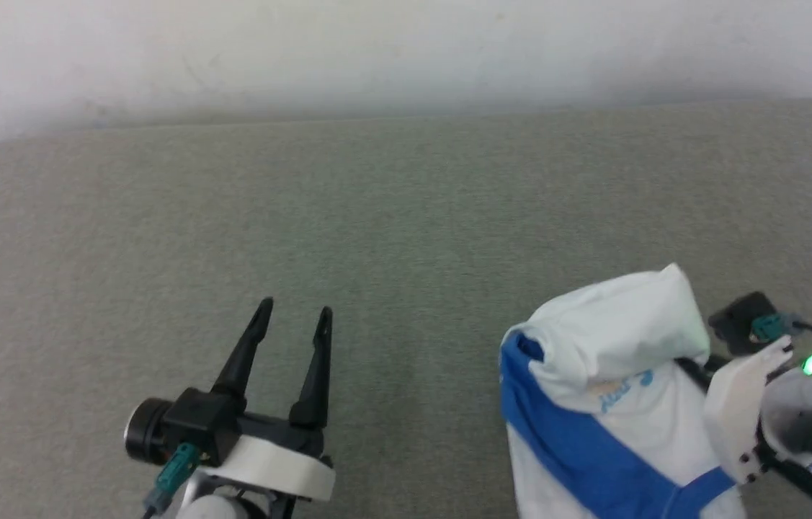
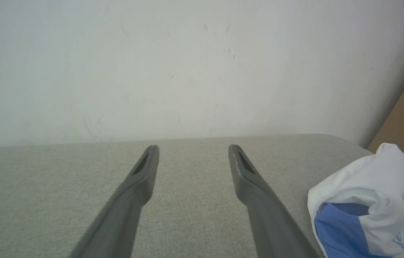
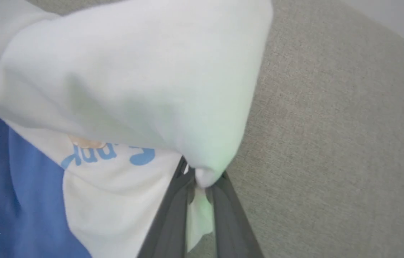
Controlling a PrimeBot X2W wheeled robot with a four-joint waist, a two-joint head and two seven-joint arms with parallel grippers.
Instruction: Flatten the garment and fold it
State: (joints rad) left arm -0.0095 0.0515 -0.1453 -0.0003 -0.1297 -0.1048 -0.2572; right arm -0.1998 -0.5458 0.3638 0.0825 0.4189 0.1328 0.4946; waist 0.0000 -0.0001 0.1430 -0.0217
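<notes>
Item 1, L side: left gripper (image 1: 295, 308), jaws spread, nothing btwn them, over grey fabric surface (image 1: 406, 216) nr its near edge, fingers aimed at far edge.
Item 2, near-right corner: garment (image 1: 614, 404), bunched, not yet flat. We read its long axis as near-to-far, white peak toward far edge, blue band slanting across. Well apart from item 1, to its right.
Item 3, R side: right gripper (image 3: 202, 182), clenched on a white fold at garment's right flank. We judge this arm nearer, so it leads the spread.
</notes>
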